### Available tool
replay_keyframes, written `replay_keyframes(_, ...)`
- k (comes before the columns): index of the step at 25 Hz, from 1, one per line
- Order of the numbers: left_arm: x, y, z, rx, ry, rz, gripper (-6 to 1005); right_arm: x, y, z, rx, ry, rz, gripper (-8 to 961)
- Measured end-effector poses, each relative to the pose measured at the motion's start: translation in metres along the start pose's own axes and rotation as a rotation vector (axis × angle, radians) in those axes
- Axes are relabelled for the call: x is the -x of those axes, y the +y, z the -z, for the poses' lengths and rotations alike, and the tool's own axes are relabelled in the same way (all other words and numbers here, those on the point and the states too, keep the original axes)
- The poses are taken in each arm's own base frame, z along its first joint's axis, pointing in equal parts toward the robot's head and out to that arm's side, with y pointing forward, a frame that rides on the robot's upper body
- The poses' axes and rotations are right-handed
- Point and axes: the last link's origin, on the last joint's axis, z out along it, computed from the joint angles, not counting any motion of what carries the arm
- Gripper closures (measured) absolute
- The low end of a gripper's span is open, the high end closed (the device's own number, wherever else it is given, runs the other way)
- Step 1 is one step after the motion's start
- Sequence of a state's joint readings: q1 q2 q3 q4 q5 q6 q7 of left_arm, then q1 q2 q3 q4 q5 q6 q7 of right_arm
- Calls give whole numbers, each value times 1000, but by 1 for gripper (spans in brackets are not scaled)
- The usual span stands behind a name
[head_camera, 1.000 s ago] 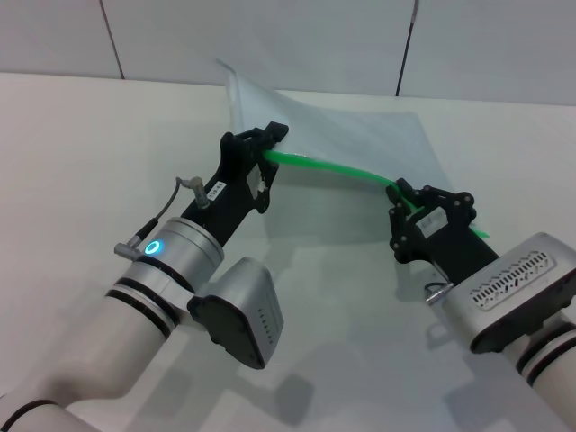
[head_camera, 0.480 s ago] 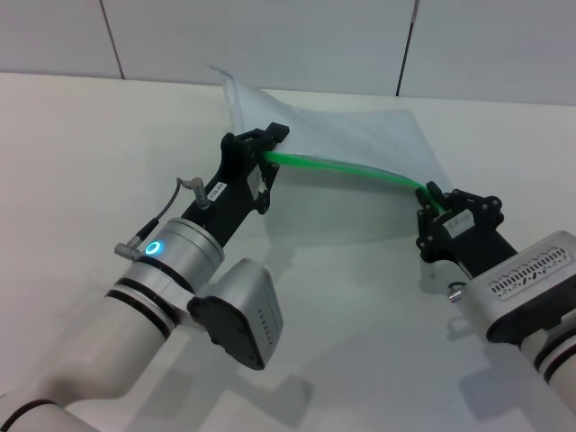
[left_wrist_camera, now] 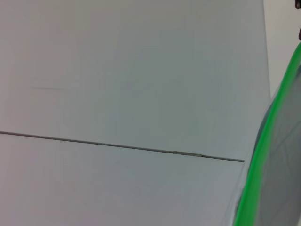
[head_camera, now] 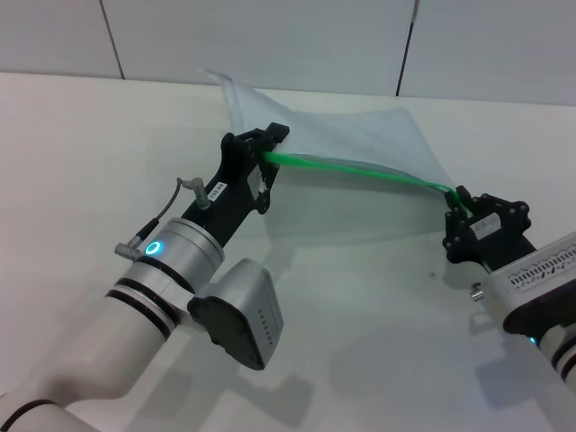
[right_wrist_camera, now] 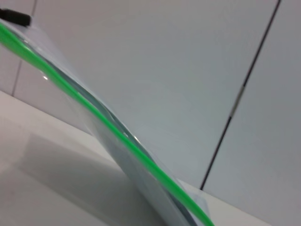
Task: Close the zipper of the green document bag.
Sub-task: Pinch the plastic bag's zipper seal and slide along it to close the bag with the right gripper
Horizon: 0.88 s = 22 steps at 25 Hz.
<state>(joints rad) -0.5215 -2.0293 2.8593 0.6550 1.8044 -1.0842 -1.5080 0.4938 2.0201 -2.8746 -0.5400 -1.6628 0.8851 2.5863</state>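
Observation:
The green document bag (head_camera: 346,139) is a translucent pale pouch held up off the white table (head_camera: 81,171), its far corner still resting near the wall. Its bright green zipper (head_camera: 360,168) runs along the near edge, stretched between my two grippers. My left gripper (head_camera: 273,151) is shut on the left end of that edge. Toward the right end of the strip, my right gripper (head_camera: 459,200) is shut on the zipper; the slider is hidden there. The zipper (left_wrist_camera: 254,188) shows beside the bag (left_wrist_camera: 284,155) in the left wrist view. In the right wrist view the zipper (right_wrist_camera: 108,125) crosses slantwise.
A grey panelled wall (head_camera: 270,36) rises just behind the bag. My left forearm (head_camera: 171,270) lies across the near left of the table, my right wrist (head_camera: 540,279) at the near right.
My right gripper has slid rightward along the green zipper toward its right end, and the strip now runs straighter. The left gripper has held still.

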Motion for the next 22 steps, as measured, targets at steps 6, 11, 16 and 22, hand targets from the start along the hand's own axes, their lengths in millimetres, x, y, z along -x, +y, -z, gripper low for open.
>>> replay_keyframes(6,0,0,0,1,1,0,945,-7,-5,1,-14,30,2,876)
replay_keyframes(11,0,1,0,4,1,0,945,-14,-10,4,-34,54,-4,876)
replay_keyframes(16,0,1,0,5,1,-1,945,-18,-15,5,-52,71,-9,875)
replay_keyframes(22,0,1,0,5,0,-2,945,-22,-19,6,-76,89,-21,875)
